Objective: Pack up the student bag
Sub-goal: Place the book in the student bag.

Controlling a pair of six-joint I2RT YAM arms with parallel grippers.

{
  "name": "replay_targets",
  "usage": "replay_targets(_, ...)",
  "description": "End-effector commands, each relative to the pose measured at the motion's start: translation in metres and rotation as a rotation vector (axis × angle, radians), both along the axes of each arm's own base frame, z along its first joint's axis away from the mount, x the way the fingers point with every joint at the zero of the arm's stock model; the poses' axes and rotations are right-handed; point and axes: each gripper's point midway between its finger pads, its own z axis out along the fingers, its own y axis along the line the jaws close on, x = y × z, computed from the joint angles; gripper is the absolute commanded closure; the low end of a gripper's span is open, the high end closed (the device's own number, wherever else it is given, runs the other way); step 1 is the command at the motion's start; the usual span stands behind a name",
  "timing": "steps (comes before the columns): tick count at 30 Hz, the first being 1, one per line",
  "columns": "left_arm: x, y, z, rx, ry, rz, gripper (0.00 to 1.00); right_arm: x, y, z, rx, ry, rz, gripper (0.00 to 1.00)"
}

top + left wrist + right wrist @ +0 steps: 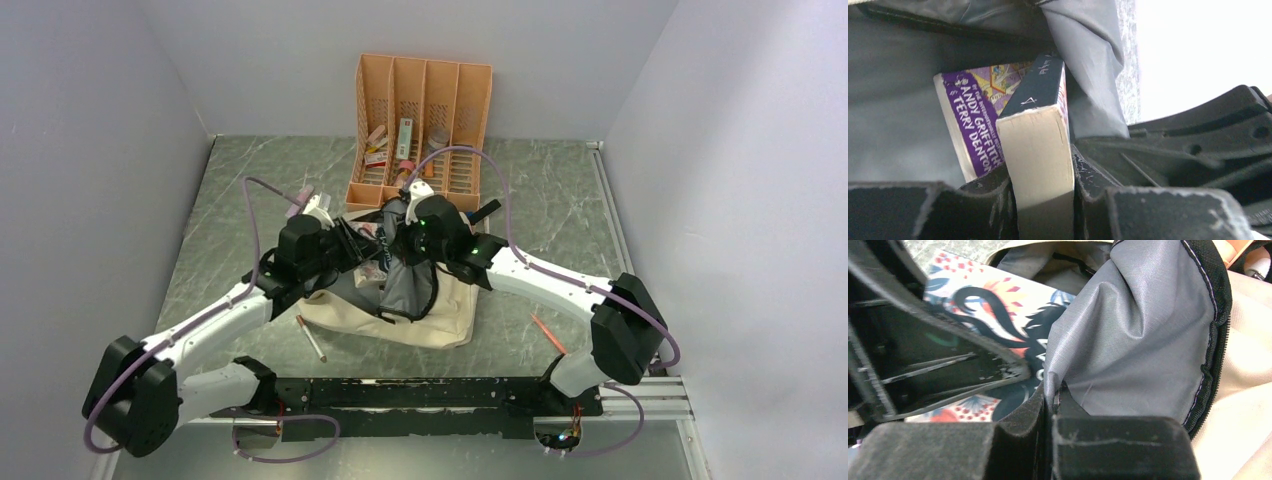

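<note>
Student bag [430,322], a large soft cream-beige fabric backpack with black zipper trim and grey lining, lay near the middle of the grey marbled table [570,215], its open mouth on the left side. The right gripper [418,236] was pinched tight on the grey lining at the mouth's edge, holding it raised. The left gripper [1044,200], at 9 o'clock of the mouth, clamped a thick black-spined paperback book [1038,145] across its cream page edges. The book's far end sat inside the bag beside a purple-spined paperback [973,125]. A floral cover [988,295] in the right wrist view might have been that same held book. An orange slotted plastic desk organiser [422,85] stood at 12 o'clock of the bag. A white pencil [311,338] lay at 8 o'clock and an orange pencil [548,333] at 4 o'clock.
</note>
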Motion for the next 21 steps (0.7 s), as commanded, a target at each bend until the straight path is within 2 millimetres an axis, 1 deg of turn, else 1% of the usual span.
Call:
replay_targets(1, 0.03, -0.02, 0.055, -0.197, -0.214, 0.016, 0.95, 0.005, 0.018, 0.048, 0.171, -0.077, 0.019, 1.0)
replay_targets(2, 0.034, -0.022, 0.051, -0.201, -0.214, 0.018, 0.95, 0.005, 0.019, 0.048, 0.176, -0.075, 0.016, 1.0)
replay_targets(3, 0.037, -0.027, 0.044, -0.203, -0.203, 0.013, 0.95, 0.005, 0.018, 0.048, 0.182, -0.075, 0.014, 1.0)
replay_targets(5, 0.042, -0.035, 0.039, -0.215, -0.206, 0.002, 0.95, 0.004, 0.018, 0.049, 0.19, -0.073, 0.012, 1.0)
replay_targets(8, 0.047, -0.05, 0.028, -0.174, -0.215, -0.007, 0.95, 0.005, 0.017, 0.048, 0.19, -0.071, 0.004, 1.0)
replay_targets(10, 0.049, -0.06, 0.013, -0.115, -0.202, -0.015, 0.95, 0.006, 0.014, 0.047, 0.184, -0.073, -0.009, 1.0)
replay_targets(12, 0.052, -0.064, -0.002, -0.072, -0.177, -0.021, 0.95, 0.006, 0.012, 0.046, 0.175, -0.073, -0.02, 1.0)
replay_targets(13, 0.052, -0.065, -0.009, -0.058, -0.164, -0.024, 0.92, 0.007, 0.01, 0.046, 0.169, -0.079, -0.03, 1.0)
replay_targets(14, 0.052, -0.066, -0.015, -0.046, -0.152, -0.029, 0.86, 0.009, 0.007, 0.045, 0.16, -0.085, -0.043, 1.0)
replay_targets(15, 0.051, -0.065, -0.02, -0.033, -0.144, -0.03, 0.79, 0.01, 0.005, 0.044, 0.151, -0.087, -0.051, 1.0)
replay_targets(20, 0.048, -0.06, -0.033, 0.019, -0.138, -0.043, 0.47, 0.013, -0.004, 0.04, 0.13, -0.096, -0.083, 1.0)
replay_targets(21, 0.047, -0.059, -0.035, 0.034, -0.136, -0.044, 0.43, 0.014, -0.005, 0.039, 0.128, -0.092, -0.089, 1.0)
